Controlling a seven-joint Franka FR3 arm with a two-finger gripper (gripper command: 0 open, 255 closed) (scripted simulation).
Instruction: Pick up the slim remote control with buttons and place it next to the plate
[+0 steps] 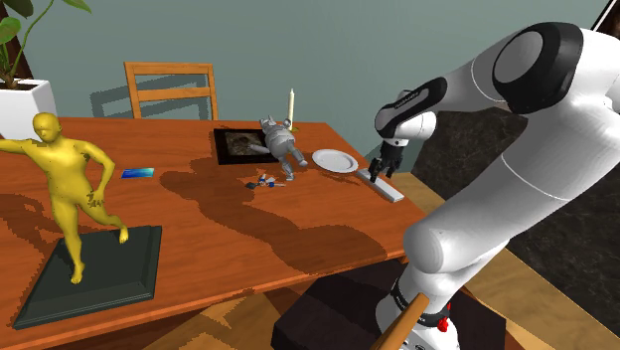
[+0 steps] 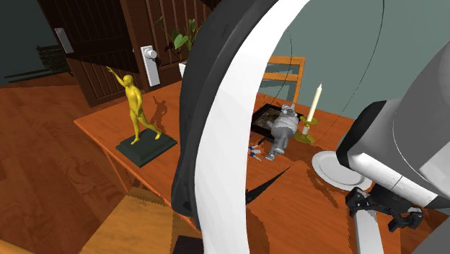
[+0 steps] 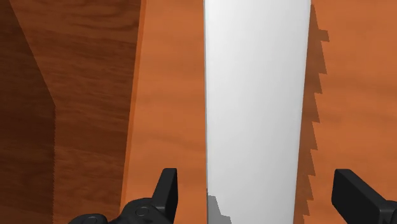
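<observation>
The slim remote is drawn as a plain white slab and lies flat on the wooden table, just to the shoulder view's right of the white plate and near the table's edge. My black gripper hovers right over it, open. In the wrist view the remote runs lengthwise between the two fingers, which stand apart on either side of it without touching it, the gripper centred on its near end. From the second exterior view the gripper sits above the remote, beside the plate.
A grey figurine lies by a dark framed tray and a candle, just beyond the plate. Small loose items and a blue card lie mid-table. A yellow statue on a dark base stands at the left. A chair stands behind the table.
</observation>
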